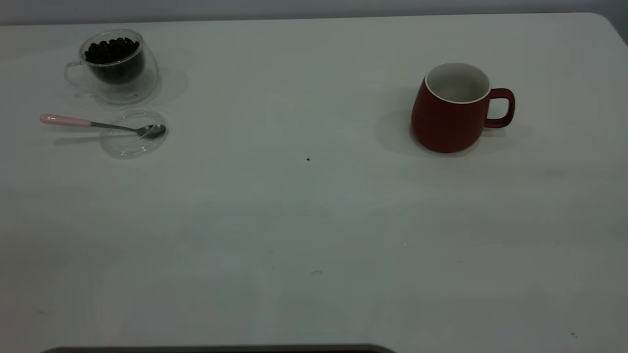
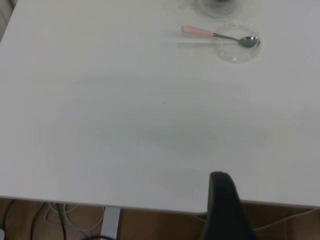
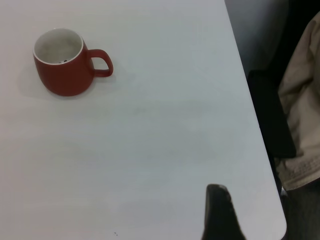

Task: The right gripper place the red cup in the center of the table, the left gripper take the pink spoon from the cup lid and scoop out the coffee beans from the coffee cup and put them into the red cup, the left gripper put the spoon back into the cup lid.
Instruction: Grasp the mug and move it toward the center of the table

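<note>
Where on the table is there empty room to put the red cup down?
The middle of the table is bare, bordered by the red cup on one side and the cup lid on the other. The whole near half is free too. It is crowded only at the far left corner, where the coffee cup, lid and pink spoon sit close together.

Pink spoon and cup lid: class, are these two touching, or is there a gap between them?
Touching. The exterior view shows the pink spoon lying across the cup lid, its silver bowl resting inside the lid while the handle sticks out over the table.
</note>
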